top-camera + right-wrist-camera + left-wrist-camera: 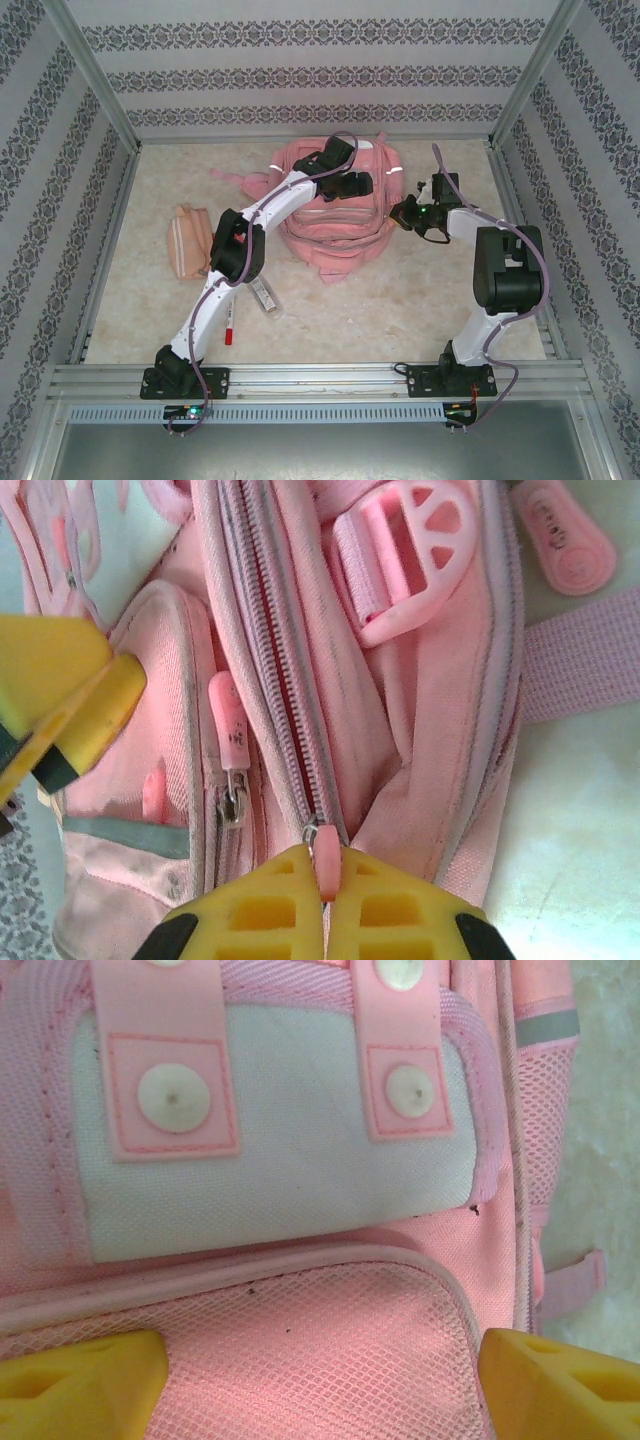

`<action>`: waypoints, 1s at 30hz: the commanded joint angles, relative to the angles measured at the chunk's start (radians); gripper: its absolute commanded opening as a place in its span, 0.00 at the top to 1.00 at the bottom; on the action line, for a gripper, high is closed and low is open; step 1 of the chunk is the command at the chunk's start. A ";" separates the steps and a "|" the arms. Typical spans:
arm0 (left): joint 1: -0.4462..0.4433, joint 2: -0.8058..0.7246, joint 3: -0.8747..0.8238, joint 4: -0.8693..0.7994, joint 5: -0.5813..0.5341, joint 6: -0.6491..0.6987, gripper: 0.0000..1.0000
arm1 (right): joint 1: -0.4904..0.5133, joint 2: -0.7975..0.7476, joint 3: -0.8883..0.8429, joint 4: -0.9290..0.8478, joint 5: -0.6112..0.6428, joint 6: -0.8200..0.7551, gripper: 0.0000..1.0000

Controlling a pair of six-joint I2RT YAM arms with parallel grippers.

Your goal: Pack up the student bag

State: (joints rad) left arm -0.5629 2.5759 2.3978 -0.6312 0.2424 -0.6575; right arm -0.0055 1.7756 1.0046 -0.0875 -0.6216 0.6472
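Observation:
The student bag [338,218], a large soft pink backpack, lies at the back middle of the table. My left gripper [356,185] hovers over its top side, open. In the left wrist view the yellow fingertips [85,1388] stand wide apart above the bag's pink mesh pocket [320,1350], with nothing gripped between them. My right gripper [405,212] is at the bag's right side. Seen from the right wrist, its yellow jaws [325,860] are shut on a pink zipper pull [327,865] at the end of the long zipper [275,650], which looks open along its visible length.
A peach-pink pouch [188,241] lies left of the bag. A clear oblong item [263,298] and a red pen [229,331] lie near the left arm. A second zipper pull [228,728], a pink buckle [405,550] and a strap [585,665] sit near my right gripper.

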 commanded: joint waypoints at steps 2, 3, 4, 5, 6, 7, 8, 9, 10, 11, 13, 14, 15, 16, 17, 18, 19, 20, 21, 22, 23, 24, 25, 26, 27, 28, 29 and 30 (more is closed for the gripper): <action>0.039 0.081 -0.029 -0.074 -0.024 0.096 0.13 | -0.001 -0.053 -0.007 -0.142 -0.038 -0.070 1.00; 0.036 0.067 -0.033 -0.065 -0.014 0.124 0.09 | 0.001 -0.062 -0.001 -0.142 -0.044 -0.061 1.00; 0.036 0.042 -0.043 -0.050 0.006 0.164 0.00 | 0.002 -0.074 0.012 -0.142 -0.053 -0.052 1.00; 0.036 0.012 -0.054 -0.043 0.022 0.203 0.00 | 0.005 -0.087 0.023 -0.147 -0.056 -0.041 0.97; 0.036 -0.019 -0.071 -0.034 0.025 0.233 0.00 | 0.007 -0.101 0.028 -0.152 -0.051 -0.030 0.95; 0.036 -0.063 -0.109 -0.005 0.030 0.269 0.01 | 0.011 -0.119 0.025 -0.160 -0.031 -0.012 0.87; 0.038 -0.109 -0.160 0.036 0.037 0.298 0.01 | 0.014 -0.141 0.012 -0.165 -0.007 0.008 0.80; 0.040 -0.156 -0.210 0.081 0.040 0.313 0.01 | 0.017 -0.162 -0.004 -0.168 0.024 0.023 0.76; 0.044 -0.204 -0.273 0.136 0.061 0.323 0.01 | 0.020 -0.186 -0.021 -0.179 0.065 0.029 0.73; 0.050 -0.253 -0.338 0.208 0.086 0.323 0.01 | 0.022 -0.206 -0.032 -0.204 0.112 0.024 0.68; 0.055 -0.318 -0.411 0.267 0.139 0.323 0.01 | 0.015 -0.223 -0.026 -0.281 0.203 0.002 0.60; 0.053 -0.338 -0.431 0.267 0.159 0.333 0.00 | 0.011 -0.227 -0.016 -0.315 0.238 -0.027 0.58; 0.050 -0.353 -0.441 0.253 0.176 0.338 0.01 | 0.010 -0.228 0.000 -0.344 0.267 -0.057 0.58; 0.047 -0.367 -0.449 0.233 0.197 0.345 0.00 | 0.010 -0.228 0.024 -0.370 0.288 -0.101 0.57; 0.039 -0.375 -0.455 0.206 0.207 0.350 0.00 | 0.010 -0.225 0.051 -0.388 0.291 -0.160 0.57; 0.032 -0.382 -0.459 0.181 0.215 0.357 0.00 | 0.010 -0.221 0.073 -0.397 0.289 -0.210 0.57; 0.021 -0.388 -0.462 0.148 0.214 0.361 0.00 | 0.009 -0.215 0.100 -0.402 0.301 -0.255 0.57; 0.010 -0.394 -0.466 0.113 0.203 0.365 0.00 | 0.009 -0.201 0.131 -0.411 0.319 -0.305 0.57; 0.003 -0.400 -0.472 0.087 0.186 0.358 0.00 | 0.007 -0.185 0.154 -0.409 0.308 -0.363 0.57; -0.002 -0.403 -0.478 0.073 0.176 0.349 0.00 | 0.006 -0.173 0.172 -0.410 0.304 -0.384 0.57; -0.003 -0.405 -0.485 0.069 0.174 0.342 0.01 | 0.005 -0.146 0.207 -0.423 0.315 -0.390 0.57; -0.003 -0.407 -0.487 0.067 0.173 0.336 0.02 | 0.002 -0.129 0.228 -0.434 0.327 -0.373 0.57; -0.007 -0.412 -0.507 0.065 0.168 0.309 0.08 | -0.016 -0.046 0.334 -0.504 0.292 -0.286 0.64; -0.013 -0.420 -0.533 0.069 0.157 0.284 0.16 | -0.021 0.031 0.419 -0.584 0.244 -0.230 0.65; -0.015 -0.421 -0.546 0.073 0.149 0.268 0.22 | -0.016 0.084 0.473 -0.642 0.229 -0.173 0.66; -0.016 -0.422 -0.558 0.076 0.148 0.257 0.28 | -0.016 0.122 0.502 -0.672 0.201 -0.126 0.66; -0.015 -0.419 -0.563 0.068 0.135 0.249 0.32 | -0.016 0.159 0.533 -0.699 0.162 -0.096 0.66; -0.016 -0.415 -0.562 0.053 0.113 0.249 0.33 | -0.017 0.186 0.559 -0.725 0.158 -0.070 0.66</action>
State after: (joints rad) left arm -0.5766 2.1853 1.8526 -0.5163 0.4026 -0.3710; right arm -0.0128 1.8847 1.5166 -0.6159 -0.3958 0.4637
